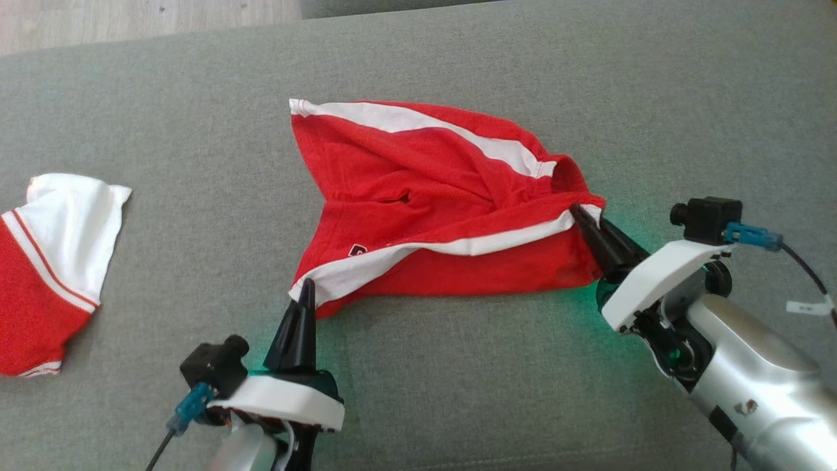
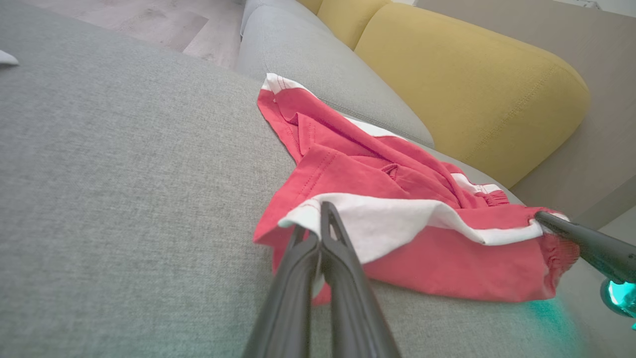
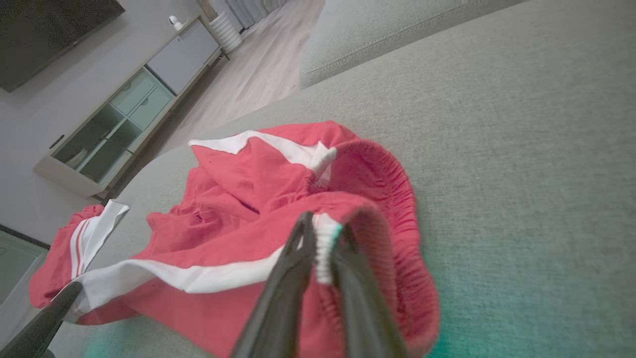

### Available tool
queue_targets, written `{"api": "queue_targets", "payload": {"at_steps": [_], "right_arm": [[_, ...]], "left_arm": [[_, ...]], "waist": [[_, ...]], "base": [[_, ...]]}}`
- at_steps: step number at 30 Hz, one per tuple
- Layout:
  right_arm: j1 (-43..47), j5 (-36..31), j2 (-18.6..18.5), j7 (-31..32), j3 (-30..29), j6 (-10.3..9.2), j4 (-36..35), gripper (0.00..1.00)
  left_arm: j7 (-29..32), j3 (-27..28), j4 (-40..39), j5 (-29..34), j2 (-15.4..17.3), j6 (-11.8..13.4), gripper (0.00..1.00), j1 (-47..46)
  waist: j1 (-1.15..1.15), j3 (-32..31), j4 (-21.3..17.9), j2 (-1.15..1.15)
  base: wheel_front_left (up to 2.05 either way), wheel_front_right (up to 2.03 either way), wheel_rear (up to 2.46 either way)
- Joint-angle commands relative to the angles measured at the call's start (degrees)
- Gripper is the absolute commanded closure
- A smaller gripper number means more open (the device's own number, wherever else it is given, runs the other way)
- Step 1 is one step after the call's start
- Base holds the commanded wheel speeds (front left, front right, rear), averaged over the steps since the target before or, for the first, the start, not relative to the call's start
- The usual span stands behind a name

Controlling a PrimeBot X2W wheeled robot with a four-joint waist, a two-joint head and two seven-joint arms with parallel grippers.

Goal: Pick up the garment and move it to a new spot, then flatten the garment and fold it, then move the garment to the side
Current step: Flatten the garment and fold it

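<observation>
On grey sofa [image 1: 458, 392], red shorts [image 1: 425, 176] between left claw [image 1: 306, 291] and right claw [image 1: 579, 212], both clamped tight on its fabric

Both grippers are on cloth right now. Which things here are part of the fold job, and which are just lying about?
In the job: red shorts; left gripper, shut on their striped hem corner; right gripper, shut on their waistband.

Lying about: second red-and-white garment, off to the left on the grey seat; yellow cushion; cabinet across the room.
</observation>
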Motion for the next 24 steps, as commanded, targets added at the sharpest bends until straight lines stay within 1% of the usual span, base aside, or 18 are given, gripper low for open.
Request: {"api": "queue_targets", "payload": {"at_steps": [1, 8, 12, 14, 17, 24], "right_arm": [[-0.6, 0.8, -1.2, -1.4, 0.5, 0.21, -1.0, 1.0], [-0.9, 2.2, -1.4, -3.9, 3.4, 0.21, 0.0, 1.0], [-1.7, 3.0, -1.4, -6.0, 3.7, 0.21, -1.2, 1.0], [-2.5, 3.5, -1.5, -6.8, 3.3, 0.21, -2.7, 1.0], [-4.4, 3.9, -2.2, -7.5, 1.8, 0.21, -5.9, 1.0], [-10.5, 4.7, -5.1, -7.5, -2.8, 0.21, -15.5, 1.0]], "left_arm": [[-0.3, 1.7, -1.3, 0.5, 0.1, 0.1, 1.0, -0.4], [-0.3, 2.6, -1.8, 0.7, 0.2, 0.1, 1.0, -0.3], [-0.3, 3.0, -4.3, 1.0, 1.6, 0.1, 1.0, -1.6], [-0.3, 3.1, -6.2, 1.7, 3.3, 0.1, 1.0, -3.2], [-0.3, 3.7, -9.4, 3.0, 6.7, 0.1, 1.0, -6.6], [-0.3, 5.0, -17.2, 5.8, 16.5, 0.1, 1.0, -17.7]], "waist": [[0.0, 0.0, 0.0, 0.0], [0.0, -1.6, -0.3, 0.0], [0.0, -4.3, -0.4, 0.0], [0.0, -5.9, -0.4, 0.0], [0.0, -8.4, -0.4, 0.0], [0.0, -12.3, -0.4, 0.0]], "base": [[0.0, 0.0, 0.0], [0.0, 0.0, 0.0], [0.0, 0.0, 0.0], [0.0, 0.0, 0.0], [0.0, 0.0, 0.0], [0.0, 0.0, 0.0]]}}
